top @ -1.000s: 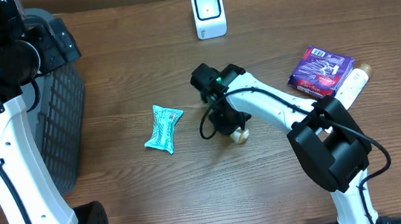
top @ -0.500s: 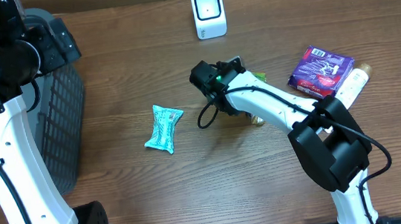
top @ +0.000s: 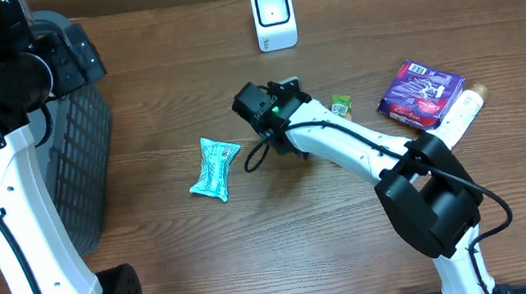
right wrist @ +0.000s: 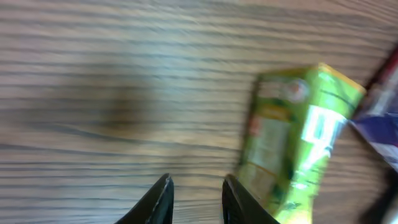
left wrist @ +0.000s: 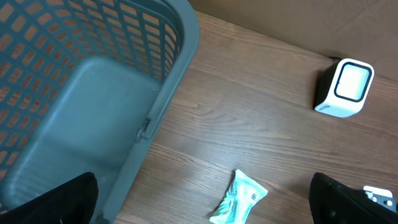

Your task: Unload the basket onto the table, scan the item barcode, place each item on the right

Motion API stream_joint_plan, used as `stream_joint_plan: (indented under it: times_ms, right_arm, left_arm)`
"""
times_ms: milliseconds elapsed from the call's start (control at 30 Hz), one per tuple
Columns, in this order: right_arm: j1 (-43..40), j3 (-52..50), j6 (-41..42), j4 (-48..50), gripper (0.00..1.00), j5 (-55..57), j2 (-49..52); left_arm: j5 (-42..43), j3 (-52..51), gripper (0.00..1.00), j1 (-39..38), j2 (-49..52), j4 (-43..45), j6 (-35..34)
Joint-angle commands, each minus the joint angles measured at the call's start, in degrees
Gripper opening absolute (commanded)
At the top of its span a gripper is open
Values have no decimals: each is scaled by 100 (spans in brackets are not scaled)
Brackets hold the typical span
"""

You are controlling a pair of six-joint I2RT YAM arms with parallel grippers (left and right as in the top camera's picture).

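Observation:
A small green carton lies on the wooden table, left of a purple packet. In the right wrist view the green carton lies flat just right of my fingertips, blurred. My right gripper hangs low over the wood, its jaws a narrow gap apart with only bare table between them. From overhead the right gripper is left of the carton. The white scanner stands at the back. High over the basket, my left gripper is wide open and empty.
A grey mesh basket fills the left side. A teal sachet lies mid-table, and the left wrist view also shows this sachet and the scanner. A pale bottle rests beside the purple packet.
The right gripper carried the green carton back and to the right, let it go beside the purple packet, and has moved off to the left. The left arm has not moved.

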Motion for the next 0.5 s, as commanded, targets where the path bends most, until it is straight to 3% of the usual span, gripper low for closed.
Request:
stream_joint_plan:
  times_ms: [0,133,167,200,233,367,467]
  right_arm:
    - [-37,195,-116,68,27,-498,-507]
    - [-203,195,483,-127,27,-511,-848]
    - [-304,192,756,-221,24,-511,-944]
    - [-466,192,1091,-350,6,-516,-1047]
    - [-645,192,1357,-476,4,-538,-1128]
    - [-1252,155,1486,-575,4,-876,-1154]
    - [-1460,-83,1108,-286,4,-1047,-1060]
  left_arm:
    - [46,116,99,-2,-17,11,42]
    - [48,116,99,-2,-17,11,42]
    - [46,116,100,-2,-15,13,42]
    - [46,116,100,-2,-9,11,42]
    - [46,116,100,-2,-7,11,42]
    - [46,116,100,-2,-7,11,42]
    - [46,116,100,-4,-7,11,42]
